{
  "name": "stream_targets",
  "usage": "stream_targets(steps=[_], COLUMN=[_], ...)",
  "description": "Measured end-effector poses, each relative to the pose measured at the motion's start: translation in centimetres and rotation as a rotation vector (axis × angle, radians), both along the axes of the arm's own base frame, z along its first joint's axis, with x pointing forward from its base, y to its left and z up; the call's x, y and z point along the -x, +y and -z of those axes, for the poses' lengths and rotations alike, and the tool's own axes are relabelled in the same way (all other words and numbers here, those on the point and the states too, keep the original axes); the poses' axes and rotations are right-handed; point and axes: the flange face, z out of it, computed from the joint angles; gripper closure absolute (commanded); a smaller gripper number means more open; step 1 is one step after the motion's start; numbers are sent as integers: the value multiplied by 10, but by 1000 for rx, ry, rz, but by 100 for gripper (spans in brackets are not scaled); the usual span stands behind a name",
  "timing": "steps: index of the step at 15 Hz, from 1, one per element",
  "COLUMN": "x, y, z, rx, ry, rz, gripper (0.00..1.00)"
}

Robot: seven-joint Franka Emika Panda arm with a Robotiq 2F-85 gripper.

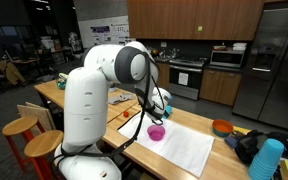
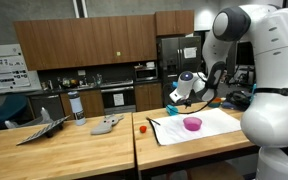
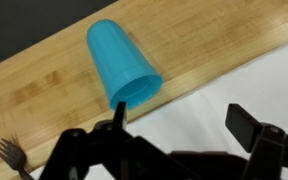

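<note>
In the wrist view a light blue plastic cup lies on its side on the wooden table, its open mouth turned toward the white mat. My gripper hangs above the mat's edge just short of the cup. It is open, with nothing between the fingers. In both exterior views the gripper hovers beyond a small pink bowl that sits on the mat. A fork lies on the wood at the lower left of the wrist view.
A stack of blue cups stands upside down far from the arm. An orange bowl and a dark bag sit past the mat. A small red object lies by the mat's corner. Stools stand beside the table.
</note>
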Motion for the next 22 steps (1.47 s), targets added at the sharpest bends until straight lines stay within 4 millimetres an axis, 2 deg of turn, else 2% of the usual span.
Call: stream_targets(steps=[8,17,22], x=[-13,-25,-30], y=[7,33,35], z=[32,39,46], rx=[24,6,2], ry=[-33,-97,-101], rz=[88,134,152], gripper=[0,0,0])
